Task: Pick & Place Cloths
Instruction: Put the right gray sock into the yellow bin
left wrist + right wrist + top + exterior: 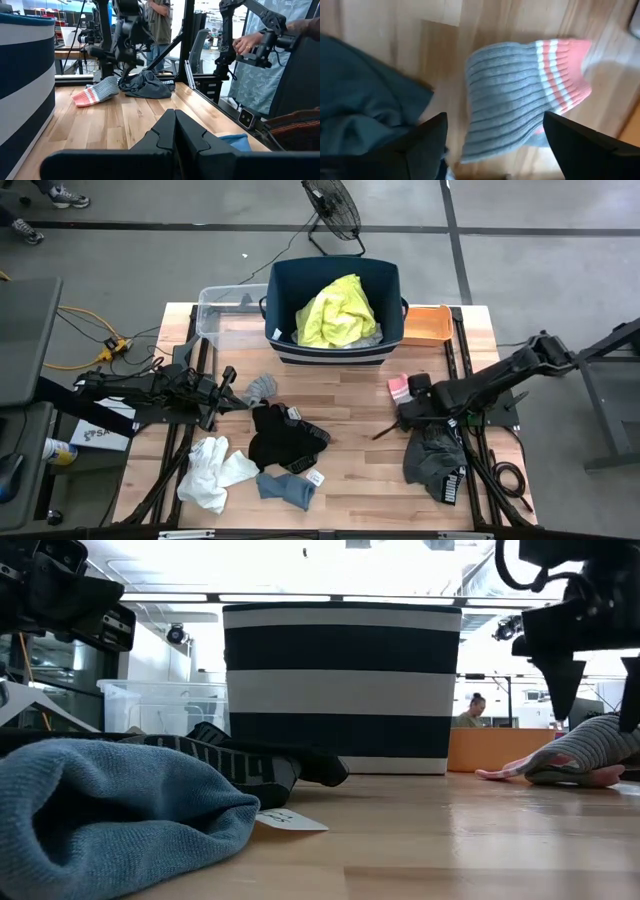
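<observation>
On the desk: one navy tub holding one neon yellow shirt; one clear bin; one orange tray. Loose cloths, six: one grey sock with pink stripes, one grey sock, one black garment, one white, one blue, one dark grey. Two arms.

We can read little text in any view. White lettering runs along the black sock and marks a label on the dark grey shorts, but we can make out only the second: PUMA.
</observation>
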Available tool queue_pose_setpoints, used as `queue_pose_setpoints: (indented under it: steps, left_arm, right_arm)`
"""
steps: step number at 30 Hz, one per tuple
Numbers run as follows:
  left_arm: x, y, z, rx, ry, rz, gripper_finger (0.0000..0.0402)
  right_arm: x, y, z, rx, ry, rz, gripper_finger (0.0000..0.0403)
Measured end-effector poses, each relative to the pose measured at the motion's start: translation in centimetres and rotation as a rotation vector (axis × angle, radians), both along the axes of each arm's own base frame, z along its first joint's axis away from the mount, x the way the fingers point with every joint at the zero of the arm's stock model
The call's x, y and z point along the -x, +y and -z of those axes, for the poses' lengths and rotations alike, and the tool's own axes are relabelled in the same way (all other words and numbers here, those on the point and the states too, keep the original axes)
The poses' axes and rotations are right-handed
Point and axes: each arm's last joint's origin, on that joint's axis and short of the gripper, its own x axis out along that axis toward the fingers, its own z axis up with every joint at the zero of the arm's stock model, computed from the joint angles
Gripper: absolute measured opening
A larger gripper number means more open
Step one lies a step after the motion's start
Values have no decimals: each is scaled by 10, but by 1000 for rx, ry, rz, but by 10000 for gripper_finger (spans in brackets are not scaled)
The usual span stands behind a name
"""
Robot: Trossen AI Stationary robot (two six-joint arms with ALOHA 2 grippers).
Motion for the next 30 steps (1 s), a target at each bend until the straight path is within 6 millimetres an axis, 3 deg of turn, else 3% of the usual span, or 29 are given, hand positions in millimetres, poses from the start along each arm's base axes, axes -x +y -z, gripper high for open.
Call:
queue_pose_setpoints:
  steps: [15, 27, 30]
  left_arm:
    - [0, 0, 0, 0, 0, 0, 1]
    - [0, 0, 0, 0, 0, 0, 1]
    - [0, 0, 0, 0, 0, 0, 1]
  right_arm:
    - [-15, 6, 41, 106, 212, -43, 207]
    - [-14, 5, 29, 125, 250, 28, 17]
    - [-19, 6, 20, 128, 211, 119, 8]
